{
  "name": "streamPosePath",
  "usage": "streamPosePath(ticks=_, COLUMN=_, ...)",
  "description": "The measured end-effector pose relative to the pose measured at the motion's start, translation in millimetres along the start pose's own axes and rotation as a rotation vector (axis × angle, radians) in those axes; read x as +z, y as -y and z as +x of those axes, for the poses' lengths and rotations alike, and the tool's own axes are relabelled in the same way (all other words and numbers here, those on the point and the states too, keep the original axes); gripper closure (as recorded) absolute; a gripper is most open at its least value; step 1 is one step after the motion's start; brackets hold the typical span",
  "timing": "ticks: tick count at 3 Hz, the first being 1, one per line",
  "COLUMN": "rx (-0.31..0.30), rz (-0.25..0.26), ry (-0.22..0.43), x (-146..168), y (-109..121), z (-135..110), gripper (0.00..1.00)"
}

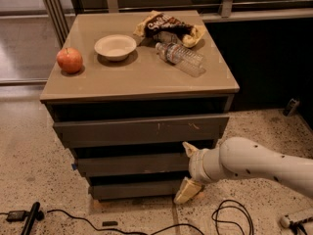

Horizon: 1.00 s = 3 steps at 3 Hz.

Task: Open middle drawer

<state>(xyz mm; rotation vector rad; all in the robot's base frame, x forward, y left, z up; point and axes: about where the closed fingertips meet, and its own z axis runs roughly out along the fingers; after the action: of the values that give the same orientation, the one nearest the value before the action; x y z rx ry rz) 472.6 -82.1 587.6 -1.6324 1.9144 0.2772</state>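
The cabinet has three grey-brown drawer fronts. The middle drawer (132, 163) is the plain front between the scratched top front (142, 129) and the short bottom front (137, 189); it looks shut. My gripper (187, 173) is at the right end of the middle drawer, on the white arm (254, 165) that comes in from the right. Its fingers are spread apart, the upper fingertip (189, 148) at the drawer's top edge and the lower fingertip (186, 192) by the bottom drawer. Nothing is held.
On the cabinet top (142, 77) lie a red apple (69, 60), a white bowl (115, 47), a clear plastic bottle (180, 58) and a chip bag (168, 27). Black cables (230, 217) run over the speckled floor in front.
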Motion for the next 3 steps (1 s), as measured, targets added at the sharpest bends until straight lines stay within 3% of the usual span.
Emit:
streamPosePath(ticks=1, rx=0.001, rz=-0.004, ry=-0.01, x=6, y=1, z=5, gripper=0.0)
streamPosePath(ticks=3, rx=0.042, rz=0.033, ry=-0.085, x=31, y=18, z=51, gripper=0.0)
